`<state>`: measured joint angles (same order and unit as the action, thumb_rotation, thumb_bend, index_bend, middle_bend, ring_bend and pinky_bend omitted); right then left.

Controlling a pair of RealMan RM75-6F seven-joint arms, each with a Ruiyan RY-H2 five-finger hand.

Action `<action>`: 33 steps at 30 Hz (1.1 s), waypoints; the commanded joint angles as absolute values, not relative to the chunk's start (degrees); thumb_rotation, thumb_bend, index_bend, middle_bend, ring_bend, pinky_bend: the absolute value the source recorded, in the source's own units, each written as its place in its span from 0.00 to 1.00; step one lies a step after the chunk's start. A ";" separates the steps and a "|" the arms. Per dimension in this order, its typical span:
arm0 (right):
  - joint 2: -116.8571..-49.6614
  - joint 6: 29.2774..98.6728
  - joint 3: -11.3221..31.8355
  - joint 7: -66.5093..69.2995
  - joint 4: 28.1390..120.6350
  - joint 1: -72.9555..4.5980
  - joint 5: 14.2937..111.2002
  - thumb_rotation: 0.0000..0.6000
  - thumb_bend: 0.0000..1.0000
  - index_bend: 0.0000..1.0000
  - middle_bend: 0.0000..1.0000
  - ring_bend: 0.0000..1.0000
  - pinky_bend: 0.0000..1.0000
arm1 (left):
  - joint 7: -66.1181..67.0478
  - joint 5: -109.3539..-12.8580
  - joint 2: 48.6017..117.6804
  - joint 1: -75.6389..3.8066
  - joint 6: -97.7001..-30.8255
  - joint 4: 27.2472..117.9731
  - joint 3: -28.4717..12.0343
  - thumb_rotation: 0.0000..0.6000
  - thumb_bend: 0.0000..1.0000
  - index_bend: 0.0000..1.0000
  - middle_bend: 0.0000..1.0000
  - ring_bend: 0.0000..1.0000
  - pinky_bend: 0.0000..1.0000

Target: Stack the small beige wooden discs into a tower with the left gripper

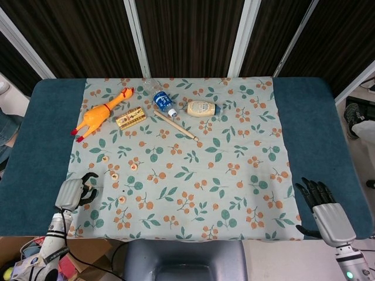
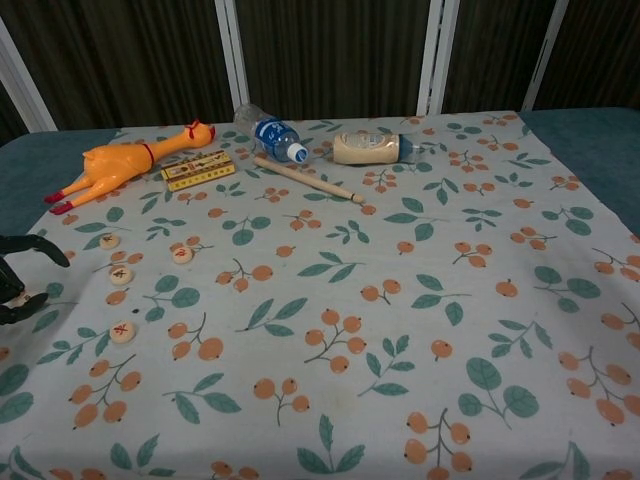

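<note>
Several small beige wooden discs lie apart on the left of the floral cloth (image 1: 246, 146), none stacked, some with red marks. In the head view a disc (image 1: 122, 199) lies right of my left hand (image 1: 73, 192). That hand hovers at the cloth's left edge, fingers (image 2: 40, 247) curved and apart, over the spot of the leftmost disc, which it hides. I cannot see it holding anything. My right hand (image 1: 321, 202) rests open at the front right, off the cloth.
Along the back lie an orange rubber chicken (image 1: 99, 114), a gold box (image 1: 130, 117), a blue-labelled water bottle (image 1: 163, 102), a wooden stick (image 1: 176, 125) and a beige squeeze bottle (image 1: 201, 108). A cardboard box (image 1: 35, 257) of oddments sits below the table's front left.
</note>
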<state>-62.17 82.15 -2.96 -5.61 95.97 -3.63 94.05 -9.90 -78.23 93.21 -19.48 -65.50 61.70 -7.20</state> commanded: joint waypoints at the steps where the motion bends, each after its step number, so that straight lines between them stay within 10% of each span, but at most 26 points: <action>1: -62.16 82.00 -2.99 -5.70 96.03 -3.68 93.98 1.00 0.18 0.00 0.00 0.00 0.02 | -9.67 -77.63 93.50 -19.64 -65.12 60.90 -7.13 1.00 0.43 0.34 1.00 1.00 1.00; 33: -62.08 82.56 -3.06 -5.54 96.11 -3.46 94.14 1.00 0.18 0.00 0.00 0.00 0.02 | -12.87 -75.92 95.94 -19.87 -62.33 53.03 -6.51 1.00 0.43 0.51 1.00 1.00 1.00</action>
<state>-62.09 82.55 -3.06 -5.53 96.10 -3.46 94.14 -12.82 -75.91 95.90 -19.88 -62.26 53.07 -6.48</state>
